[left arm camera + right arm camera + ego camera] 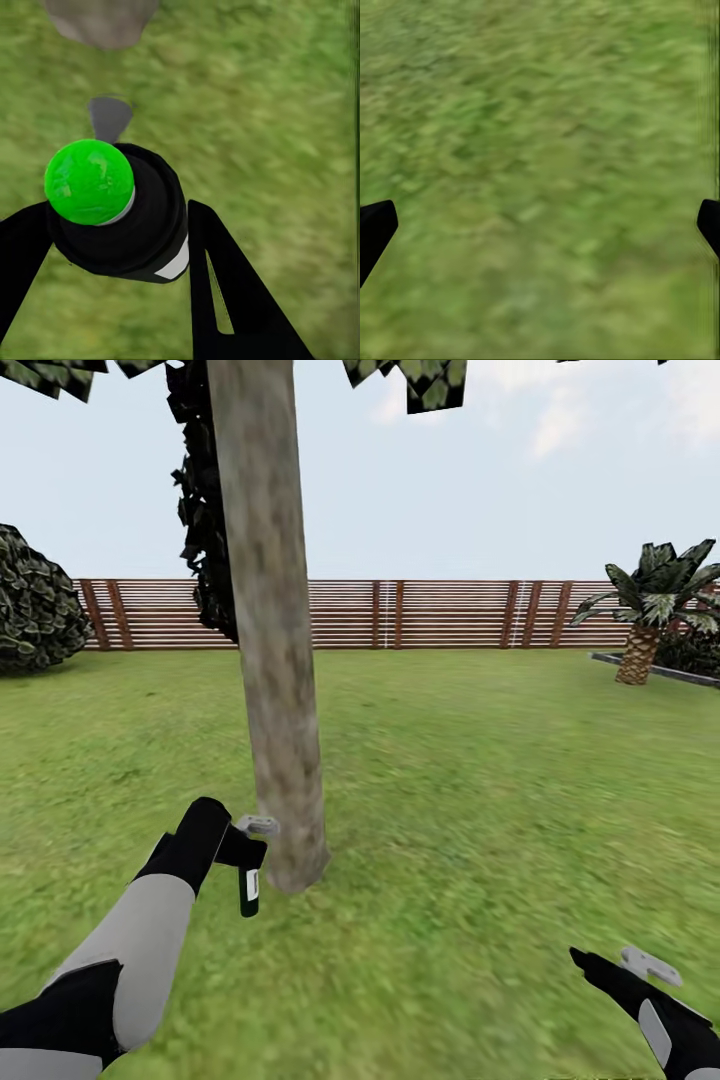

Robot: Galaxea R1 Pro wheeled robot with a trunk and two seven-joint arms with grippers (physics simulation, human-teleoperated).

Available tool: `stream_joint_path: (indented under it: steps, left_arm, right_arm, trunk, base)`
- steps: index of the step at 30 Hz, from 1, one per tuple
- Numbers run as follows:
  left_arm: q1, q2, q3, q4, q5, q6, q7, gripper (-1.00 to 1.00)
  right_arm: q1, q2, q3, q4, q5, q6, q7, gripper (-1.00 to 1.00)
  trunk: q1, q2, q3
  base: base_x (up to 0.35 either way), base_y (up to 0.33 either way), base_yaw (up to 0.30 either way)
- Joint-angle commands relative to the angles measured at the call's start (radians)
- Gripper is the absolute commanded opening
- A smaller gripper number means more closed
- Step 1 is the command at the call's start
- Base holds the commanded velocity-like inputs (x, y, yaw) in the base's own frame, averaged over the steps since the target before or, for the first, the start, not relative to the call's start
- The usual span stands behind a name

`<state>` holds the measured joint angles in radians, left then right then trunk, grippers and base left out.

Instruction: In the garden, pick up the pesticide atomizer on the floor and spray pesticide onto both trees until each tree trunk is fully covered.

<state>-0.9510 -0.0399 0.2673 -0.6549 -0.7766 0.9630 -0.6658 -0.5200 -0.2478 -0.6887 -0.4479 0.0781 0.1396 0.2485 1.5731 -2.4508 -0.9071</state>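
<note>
pesticide atomizer [249, 891] is held upright by the closed left end effector [243, 849], just beside the tree trunk [272, 640] base | right end effector [600, 967] is spread open, empty, over the lawn [480, 780]

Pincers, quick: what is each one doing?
Left pincer: shut on the slim dark pesticide bottle with a green cap.
Right pincer: open, holding nothing, over grass.
</note>
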Motion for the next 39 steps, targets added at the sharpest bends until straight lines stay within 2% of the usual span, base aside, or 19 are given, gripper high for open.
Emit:
stream_joint_path:
  steps: [1, 8, 14, 18, 28, 36, 39]
  left_arm:
    - [0.000, 0.000, 0.000, 0.000, 0.000, 0.000, 0.000, -1.00]
    - [0.001, 0.001, 0.001, 0.001, 0.000, -0.001, 0.000, -1.00]
    - [0.001, 0.005, 0.002, 0.001, -0.001, -0.001, 0.000, -1.00]
    - [0.002, 0.020, 0.002, 0.001, -0.001, -0.001, 0.000, -1.00]
    - [-0.002, 0.024, 0.006, -0.010, -0.003, 0.004, 0.000, -1.00]
    - [-0.083, 0.025, 0.004, -0.017, -0.004, 0.018, 0.000, -1.00]
    - [-0.138, 0.025, 0.004, -0.016, -0.003, 0.019, -0.001, -1.00]
  right_arm:
    - [0.000, 0.000, 0.000, 0.000, 0.000, 0.000, 0.000, 1.00]
    - [0.000, 0.000, 0.000, 0.000, 0.000, 0.000, -0.001, 1.00]
    - [0.000, 0.000, 0.001, 0.000, 0.000, 0.000, -0.001, 1.00]
    - [0.000, 0.000, 0.001, 0.000, 0.000, 0.000, -0.001, 1.00]
    - [0.000, 0.000, 0.002, 0.000, 0.000, 0.000, -0.001, 1.00]
    - [0.000, 0.000, 0.002, 0.000, 0.000, 0.000, -0.001, 1.00]
    - [0.000, 0.000, 0.002, 0.000, 0.000, 0.000, -0.001, 1.00]
  trunk:
    - [0.000, 0.000, 0.000]
    - [0.000, 0.000, 0.000]
    - [0.000, 0.000, 0.000]
    - [0.000, 0.000, 0.000]
    - [0.000, 0.000, 0.000]
    - [0.000, 0.000, 0.000]
    - [0.000, 0.000, 0.000]
  base:
    - [0.088, 0.000, -0.254]
    - [0.025, 0.000, -0.217]
    - [0.002, 0.000, -0.025]
    - [0.141, 0.081, -0.001]
    - [0.041, 0.029, 0.000]
    - [0.000, 0.000, 0.000]
    - [0.000, 0.000, 0.000]
